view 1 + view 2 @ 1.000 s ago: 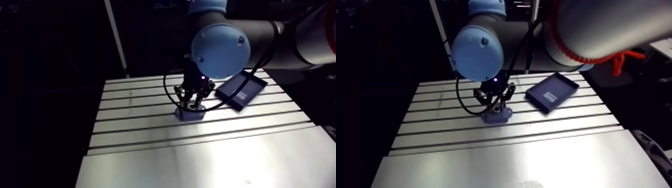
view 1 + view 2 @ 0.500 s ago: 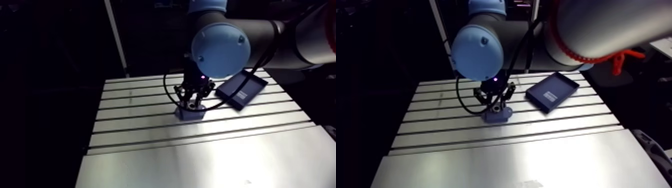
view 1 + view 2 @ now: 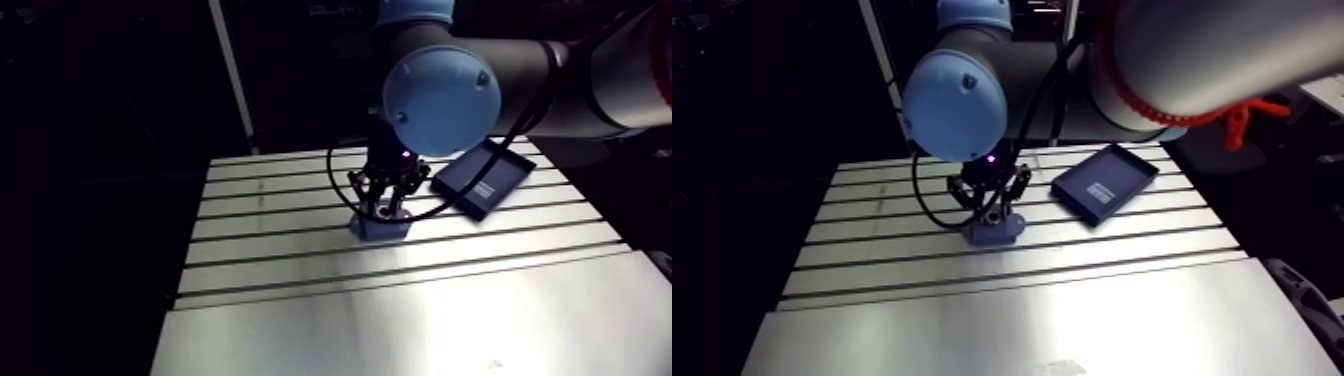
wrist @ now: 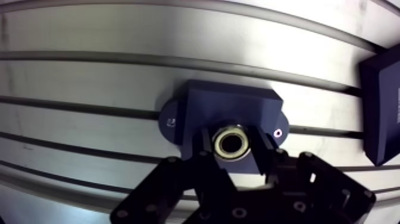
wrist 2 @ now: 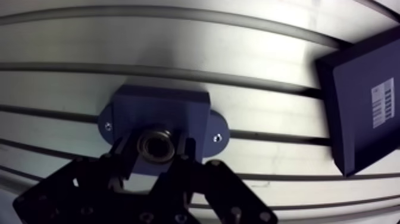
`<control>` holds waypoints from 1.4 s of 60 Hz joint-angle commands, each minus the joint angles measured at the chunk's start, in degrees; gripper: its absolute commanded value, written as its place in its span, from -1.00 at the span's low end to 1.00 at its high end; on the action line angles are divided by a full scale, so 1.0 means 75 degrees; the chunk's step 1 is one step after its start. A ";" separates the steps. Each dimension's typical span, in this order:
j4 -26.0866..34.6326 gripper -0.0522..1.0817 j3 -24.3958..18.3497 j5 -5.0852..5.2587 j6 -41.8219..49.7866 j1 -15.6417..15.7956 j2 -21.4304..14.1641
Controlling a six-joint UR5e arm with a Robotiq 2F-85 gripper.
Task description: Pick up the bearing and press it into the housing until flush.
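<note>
You have the bearing [image 4: 231,143] right between the 2 fingers [image 4: 262,157] of the gripper [image 3: 383,207]. In the wrist view its metal ring faces up with the bore open toward the camera, and 1 dark finger presses against it on each side, so the fingers are clamped on the bearing rather than spread free. Directly under it you see the dark-blue housing [image 4: 229,110], a blocky part with 1 rounded ear at each end, each ear carrying a small screw. The bearing overlaps the half of the housing nearer the gripper. You cannot tell from these views whether it is already down in the bore or just above it, because the fingertips hide the edge around it. The housing lies flat on the slotted aluminium table [image 3: 300,270], its 2 ears in line with 1 of the table's slots. In the arm view the wrist comes down over the far part of the table and the gripper points straight down onto the housing. The large light-blue joint cap [image 3: 441,100] sits above it and closer to the camera. A dark-blue tray [image 5: 363,101] with a white barcode label [image 5: 379,104] lies flat on the table beside the gripper, well apart from the housing and turned at an angle to the slots.
</note>
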 commanded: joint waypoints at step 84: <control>0.0851 0.99 -0.0450 0.0012 0.0905 -0.0026 -0.0495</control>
